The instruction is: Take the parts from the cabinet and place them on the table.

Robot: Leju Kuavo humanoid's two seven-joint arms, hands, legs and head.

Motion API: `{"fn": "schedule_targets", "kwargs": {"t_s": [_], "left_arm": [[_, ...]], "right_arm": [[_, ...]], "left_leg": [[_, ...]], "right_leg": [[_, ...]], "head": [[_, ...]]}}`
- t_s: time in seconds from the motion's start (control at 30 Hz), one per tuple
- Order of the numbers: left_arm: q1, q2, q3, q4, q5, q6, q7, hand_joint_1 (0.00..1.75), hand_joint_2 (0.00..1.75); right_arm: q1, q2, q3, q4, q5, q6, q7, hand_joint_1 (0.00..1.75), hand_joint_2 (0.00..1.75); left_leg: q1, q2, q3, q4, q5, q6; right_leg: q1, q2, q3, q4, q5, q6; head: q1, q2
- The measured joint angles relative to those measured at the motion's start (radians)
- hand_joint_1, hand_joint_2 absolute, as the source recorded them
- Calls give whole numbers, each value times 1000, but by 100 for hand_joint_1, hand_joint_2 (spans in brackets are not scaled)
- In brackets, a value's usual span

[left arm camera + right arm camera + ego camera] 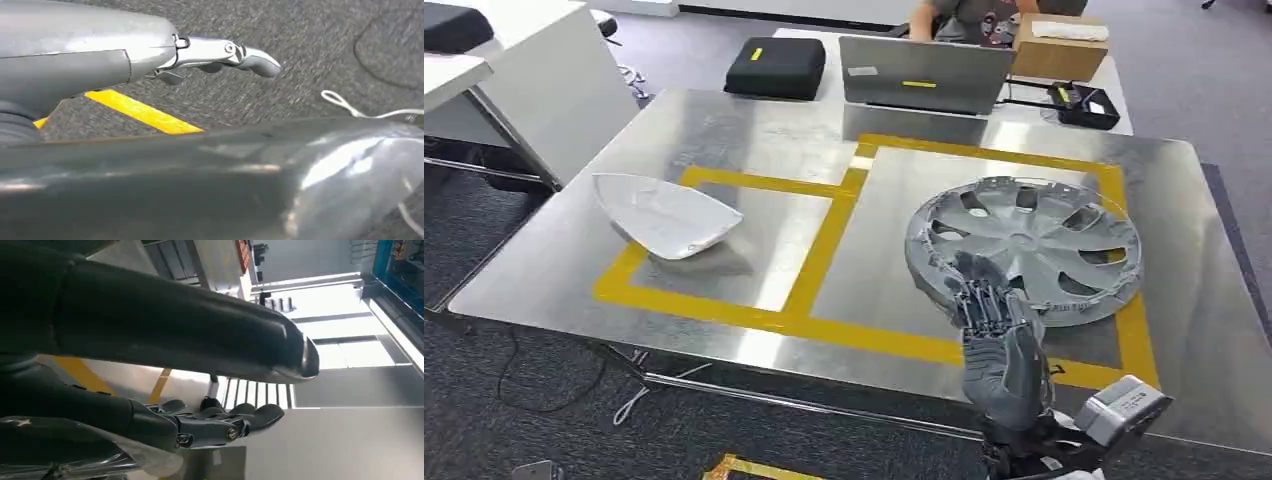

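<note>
Table [724, 130]: steel top with two yellow-taped boxes.
Left box: white curved part [664, 215] lies in it.
Right box: grey wheel cover [1024, 245] lies flat in it.
Right hand [996, 330]: fingers spread, holding nothing, over the cover's near rim.
Left hand [220, 55]: over carpet; holding nothing.

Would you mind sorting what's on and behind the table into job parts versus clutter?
Job: silver wheel cover under the right hand; white panel; metal table.
Clutter: laptop; black case; cardboard box; black charger.
</note>
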Motion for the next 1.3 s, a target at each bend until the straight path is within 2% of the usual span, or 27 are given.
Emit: {"fn": "schedule_targets", "kwargs": {"t_s": [0.03,0.07,0.1,0.13,0.2,0.23,0.27,0.33,0.4,0.47,0.53,0.57,0.63,0.7,0.73,0.77,0.83,0.9,0.97,1.03,1.07,1.1,1.13,1.2,1.23,1.27,1.3], "left_arm": [[0,5,2,0,-10,-9,-8,0,0],[0,8,6,1,-18,-13,-16,0,0],[-1,13,12,3,-25,-17,-24,0,0],[-2,19,17,4,-27,-18,-29,0,0],[-2,24,26,7,-33,-18,-35,0,0],[-2,24,28,8,-36,-18,-35,0,0],[-3,26,30,10,-38,-18,-36,0,0],[-5,29,32,13,-40,-16,-38,0,0],[-8,37,40,16,-48,-14,-44,0,0],[-9,39,49,21,-58,-12,-50,0,0],[-11,42,56,26,-66,-12,-53,0,0],[-11,45,60,29,-71,-12,-54,0,0],[-13,48,68,33,-77,-12,-56,0,0],[-14,50,72,35,-79,-12,-59,0,0],[-17,52,73,36,-79,-12,-60,0,0],[-19,52,74,38,-79,-12,-60,0,0],[-21,53,78,40,-79,-12,-62,0,0],[-21,52,80,42,-79,-12,-62,0,0],[-26,53,81,43,-79,-12,-63,0,0],[-26,54,83,43,-79,-12,-63,0,0],[-26,54,84,44,-79,-12,-63,0,0],[-26,54,85,46,-79,-12,-63,0,0],[-26,53,85,48,-79,-12,-63,0,0],[-26,53,87,49,-79,-11,-63,0,0],[-26,53,87,50,-79,-12,-63,0,0],[-26,53,87,51,-79,-12,-63,0,0],[-26,53,87,52,-79,-12,-63,0,0]], "right_arm": [[0,0,1,0,1,2,0,0,0],[0,0,1,0,2,3,0,0,0],[1,0,1,0,4,4,-1,0,0],[0,-1,1,0,4,4,-1,0,0],[-2,-2,0,0,5,6,-1,0,0],[-4,-2,0,0,5,6,-1,0,0],[-4,-1,1,0,6,8,-2,0,0],[-3,-2,1,0,6,10,-1,0,0],[-4,-2,-1,0,6,10,-2,0,0],[-5,-2,0,0,6,10,-2,0,0],[-4,-2,-1,0,6,10,-1,0,0],[-3,-2,-1,0,6,10,-1,0,0],[-3,-2,-2,0,6,10,-1,0,0],[-3,-2,-2,0,6,10,-1,0,0],[-3,-2,-2,-1,6,10,-1,0,0],[-4,-2,-2,-1,6,10,-1,0,0],[-4,-1,-2,-3,7,10,-1,0,0],[-3,-2,-2,-4,7,10,-1,0,0],[-4,-2,-3,-5,7,10,-1,0,0],[-2,-2,-3,-5,7,10,0,0,0],[-2,-2,-3,-5,7,10,0,0,0],[-1,-2,-3,-5,7,10,0,0,0],[0,-2,-3,-5,7,7,0,0,0],[-2,-2,-4,-5,7,7,0,0,0],[-3,-2,-4,-6,7,7,0,0,0],[-5,-2,-3,-6,7,7,0,0,0],[-4,-2,-3,-6,8,7,-2,0,0]], "left_leg": [[-1,1,-11,1,7,0],[-1,1,-21,2,13,-1],[-1,1,-29,4,18,-2],[0,2,-35,6,21,-5],[0,1,-43,15,24,-9],[-4,1,-48,19,25,-12],[-7,1,-53,24,29,-19],[-6,1,-60,27,40,-32],[-5,0,-66,33,33,-44],[-2,-1,-99,120,-52,-55],[2,-1,-148,275,-137,-62],[3,-1,-160,330,-154,-64],[3,-1,-115,284,-111,-62],[3,-1,-10,111,-40,-54],[2,-2,32,31,-43,-48],[-2,-3,41,15,-44,-44],[-5,-4,31,17,-39,-38],[-1,-1,23,3,-22,-20],[3,3,4,2,-3,-2],[0,3,-19,3,12,0],[-1,4,-30,5,20,0],[-2,4,-41,7,26,0],[-2,4,-51,9,33,-2],[-2,3,-65,15,42,-6],[-2,3,-68,18,45,-11],[-9,3,-74,22,49,-16],[-8,3,-76,23,56,-22]], "right_leg": [[0,0,-26,78,-34,3],[0,0,-33,116,-42,4],[0,0,-16,105,-23,4],[0,-1,25,50,10,4],[0,-1,149,-145,75,-1],[1,-1,187,-210,63,-5],[3,1,201,-221,67,-6],[4,2,190,-219,67,-11],[-4,-1,174,-227,82,-34],[-3,-4,169,-226,92,-50],[1,-5,153,-225,104,-53],[2,-6,142,-221,110,-52],[2,-5,124,-210,115,-51],[2,-4,114,-200,118,-48],[2,-4,110,-196,120,-44],[7,-4,103,-193,124,-38],[5,-4,99,-194,135,-24],[7,-3,96,-197,142,-12],[3,0,56,-126,57,-7],[1,0,3,33,-33,0],[1,0,-14,94,-55,2],[1,0,-12,112,-48,3],[1,-1,20,78,-16,2],[1,-1,131,-95,58,-5],[2,-1,191,-184,69,-11],[6,-1,227,-237,55,-14],[6,0,227,-240,57,-15]], "head": [[0,0],[0,0],[0,0],[0,0],[1,0],[0,0],[-2,0],[-2,0],[-1,0],[-3,0],[-3,0],[-3,0],[-4,0],[-4,0],[-3,0],[-2,0],[-3,0],[-3,0],[2,0],[2,0],[3,0],[3,0],[3,0],[3,0],[3,0],[3,0],[0,0]]}}
